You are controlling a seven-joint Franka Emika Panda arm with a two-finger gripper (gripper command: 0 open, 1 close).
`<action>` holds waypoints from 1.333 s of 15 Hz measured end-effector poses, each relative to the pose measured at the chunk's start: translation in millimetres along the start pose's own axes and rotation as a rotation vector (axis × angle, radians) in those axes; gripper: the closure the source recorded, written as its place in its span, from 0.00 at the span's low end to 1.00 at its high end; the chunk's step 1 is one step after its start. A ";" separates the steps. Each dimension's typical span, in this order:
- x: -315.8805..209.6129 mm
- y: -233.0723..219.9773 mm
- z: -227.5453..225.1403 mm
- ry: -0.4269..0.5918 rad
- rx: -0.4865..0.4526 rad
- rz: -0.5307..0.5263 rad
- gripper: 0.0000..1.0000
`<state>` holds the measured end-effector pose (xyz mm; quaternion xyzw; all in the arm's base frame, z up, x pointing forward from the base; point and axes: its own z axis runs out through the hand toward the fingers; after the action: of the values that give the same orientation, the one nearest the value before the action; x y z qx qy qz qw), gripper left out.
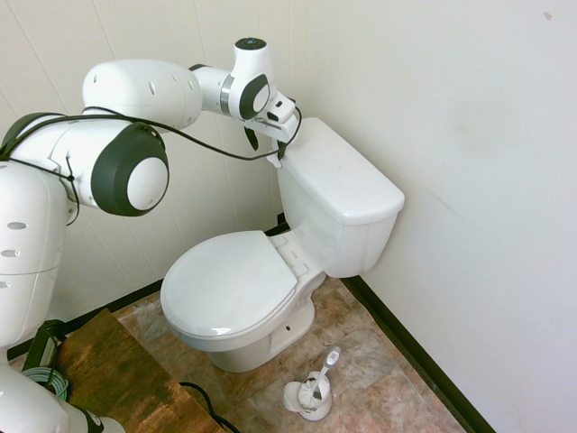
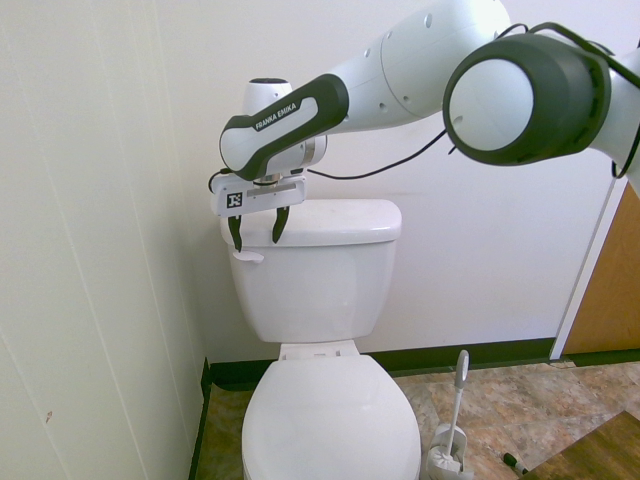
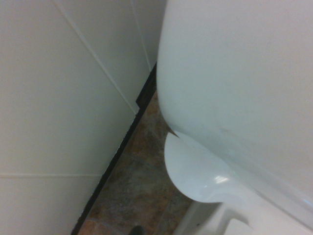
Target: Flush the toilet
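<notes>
White plastic and dark green trim on the robot arm (image 2: 420, 66), reaching in from the toilet's open side, likely because the panelled wall (image 2: 85, 240) crowds the lever end. Oval seat lid (image 2: 332, 425) is down, smooth, glossy white; sits out front, bowl under it, clear of the arm's work. Toilet brush (image 2: 455, 405) stands upright in its holder (image 2: 446, 458) on the floor beside the bowl, parked there for storage I'd say, not needed here.

Further back: gripper (image 2: 257, 246) points down at the tank's front corner, fingers apart, nothing between them that I can see. One fingertip is right by the flush lever (image 2: 249, 258); can't tell if touching. Pose looks picked to push down on it. Risk: slipping off the rounded paddle, or hitting the tank lid.

Toilet itself: two-piece porcelain, boxy tank (image 2: 315, 290) narrowing toward the bottom, flat overhanging tank lid (image 2: 340, 222), small white lever high on the front near the panelled wall. Tank backs onto the plain wall (image 2: 480, 230).
</notes>
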<state>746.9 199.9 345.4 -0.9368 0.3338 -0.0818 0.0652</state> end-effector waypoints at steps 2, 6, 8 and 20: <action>1.0 -8.8 -1.2 -0.012 0.004 0.004 1.00; 4.1 -19.6 -3.8 -0.013 0.019 0.005 1.00; 5.9 -21.6 -3.8 -0.012 0.024 0.006 1.00; 17.4 -24.6 -1.7 0.001 0.045 0.017 1.00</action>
<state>774.9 207.7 353.3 -0.9322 0.3398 -0.0892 0.0871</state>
